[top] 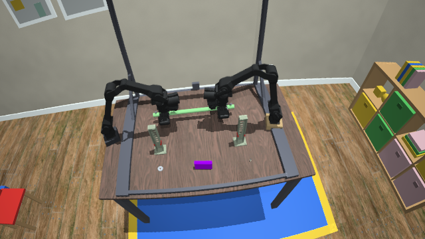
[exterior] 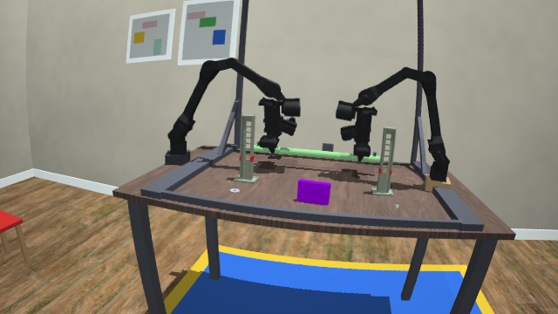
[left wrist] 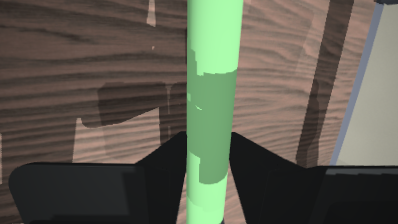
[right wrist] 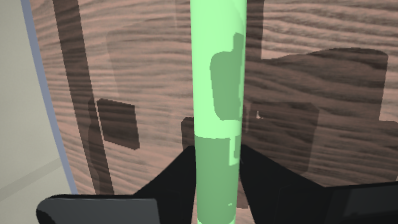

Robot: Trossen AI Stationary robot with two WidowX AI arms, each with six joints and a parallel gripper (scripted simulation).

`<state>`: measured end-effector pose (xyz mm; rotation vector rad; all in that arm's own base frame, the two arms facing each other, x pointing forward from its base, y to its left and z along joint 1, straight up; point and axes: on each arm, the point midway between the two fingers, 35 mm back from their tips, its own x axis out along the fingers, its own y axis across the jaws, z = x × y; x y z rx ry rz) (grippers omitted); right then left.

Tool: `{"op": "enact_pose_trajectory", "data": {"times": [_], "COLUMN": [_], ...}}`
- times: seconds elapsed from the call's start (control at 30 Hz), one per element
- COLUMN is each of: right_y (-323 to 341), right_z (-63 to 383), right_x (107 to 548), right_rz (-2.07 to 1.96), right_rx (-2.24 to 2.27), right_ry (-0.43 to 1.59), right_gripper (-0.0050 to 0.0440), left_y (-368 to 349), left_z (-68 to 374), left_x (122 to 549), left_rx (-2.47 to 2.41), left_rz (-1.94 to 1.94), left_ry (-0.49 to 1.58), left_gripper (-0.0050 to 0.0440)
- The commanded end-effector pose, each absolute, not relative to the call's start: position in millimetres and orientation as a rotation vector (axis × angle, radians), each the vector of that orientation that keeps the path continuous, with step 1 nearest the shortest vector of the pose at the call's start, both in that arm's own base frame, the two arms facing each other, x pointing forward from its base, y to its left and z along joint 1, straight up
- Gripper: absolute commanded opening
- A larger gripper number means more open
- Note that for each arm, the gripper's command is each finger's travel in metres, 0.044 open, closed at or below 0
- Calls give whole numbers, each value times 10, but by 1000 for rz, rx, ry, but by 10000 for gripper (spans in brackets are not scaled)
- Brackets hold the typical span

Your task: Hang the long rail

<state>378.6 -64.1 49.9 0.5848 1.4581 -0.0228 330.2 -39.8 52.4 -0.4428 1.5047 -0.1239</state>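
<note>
The light green rail [top: 192, 111] [exterior: 323, 153] [left wrist: 215, 35] [right wrist: 218, 20] runs level behind both posts. Its shadow lies apart from it, so it looks raised a little above the table. My left gripper [top: 223, 116] [exterior: 361, 157] [left wrist: 207, 138] is shut on the rail near the picture-right end. My right gripper [top: 164, 123] [exterior: 271, 149] [right wrist: 216, 151] is shut on it near the picture-left end. One grey-green post [top: 161, 150] [exterior: 247, 172] stands at picture-left, the other post [top: 240, 141] [exterior: 384, 186] at picture-right. Both are upright with several slots and red marks low down. Hook details are too small to tell.
A purple block [top: 203, 164] [exterior: 313, 192] stands in front, between the posts. A white ring [top: 160, 168] [exterior: 234, 190] lies before the picture-left post, and a tiny object [top: 250, 160] [exterior: 397, 205] before the other. A dark frame [top: 206, 187] [exterior: 314, 215] edges the table.
</note>
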Motion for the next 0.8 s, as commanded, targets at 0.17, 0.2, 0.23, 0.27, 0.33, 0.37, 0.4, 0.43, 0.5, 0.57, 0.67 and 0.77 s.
{"op": "enact_pose_trajectory", "data": {"times": [0.17,0.2,0.23,0.27,0.33,0.37,0.4,0.43,0.5,0.57,0.67,0.77], "right_y": [-662,-663,-663,-664,-665,-665,-666,-667,-667,-669,-670,-671], "right_z": [421,393,380,345,332,332,299,260,242,206,146,135], "right_x": [3822,3823,3823,3824,3824,3824,3825,3826,3826,3827,3828,3828], "right_rz": [-16,-16,-16,-16,-16,-16,-16,-16,-16,-16,-16,-16], "right_rx": [578,578,578,578,578,578,578,578,578,578,578,578], "right_ry": [1427,1427,1427,1427,1427,1427,1427,1427,1427,1428,1428,1428], "right_gripper": [-50,-50,-50,-50,-50,-50,-50,-50,-50,-50,-50,-50], "left_y": [-395,-395,-395,-395,-394,-394,-394,-394,-393,-393,-393,-393], "left_z": [356,346,314,301,271,271,236,222,173,141,119,119], "left_x": [3340,3340,3341,3341,3341,3341,3342,3342,3343,3343,3343,3343], "left_rx": [-443,-443,-443,-443,-443,-443,-443,-443,-443,-443,-443,-443], "left_rz": [-136,-136,-136,-136,-136,-136,-136,-136,-136,-136,-136,-136], "left_ry": [1477,1477,1477,1477,1477,1477,1477,1477,1477,1477,1477,1477], "left_gripper": [-50,-50,-50,-50,-50,-50,-50,-50,-50,-50,-50,-50]}}
